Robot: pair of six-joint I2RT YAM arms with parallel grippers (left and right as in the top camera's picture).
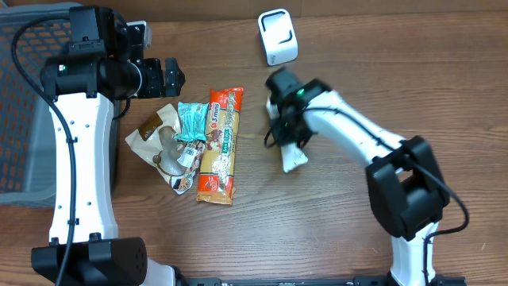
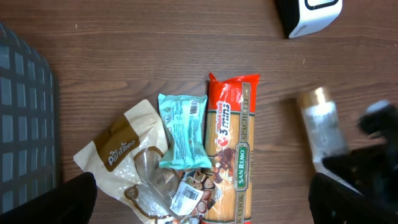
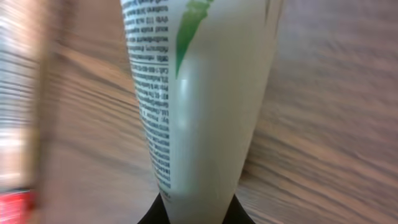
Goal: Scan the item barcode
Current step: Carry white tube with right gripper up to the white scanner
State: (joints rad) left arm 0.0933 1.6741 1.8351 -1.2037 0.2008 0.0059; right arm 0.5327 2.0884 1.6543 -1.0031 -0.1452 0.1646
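Nearest the arm bases, the wooden table [image 1: 333, 230] shows plain brown boards. A little farther in, on the right, your right gripper [image 1: 284, 131] is clamped on the tube [image 1: 294, 159], the item to be scanned. The tube is white, and its flat end sticks out toward the robot's side near the middle of the table. You cannot tell from above whether it touches the wood.

In the right wrist view the tube [image 3: 199, 112] fills the frame, white with a green leaf mark and a column of small print. Its lower end is pinched between the two dark fingers [image 3: 242, 218], and the wood behind it is blurred. The left wrist view shows you the same tube [image 2: 323, 130], blurred, with a gold-coloured cap at its far end and the dark right gripper against its near part.

Left of the tube and apart from it, three packets lie on the table. A red and yellow spaghetti pack [image 1: 221, 147] lies lengthwise, and a teal packet [image 1: 190, 121] touches its left edge. A brown pouch [image 1: 155, 131] lies farthest left, with the teal packet resting on its right edge.

Just beyond them your left gripper [image 1: 163, 77] hovers with its jaws spread wide and nothing between them. A grey basket [image 1: 24, 119] sits at the left edge. At the far side, well beyond the tube, the white scanner [image 1: 278, 36] stands on the table.
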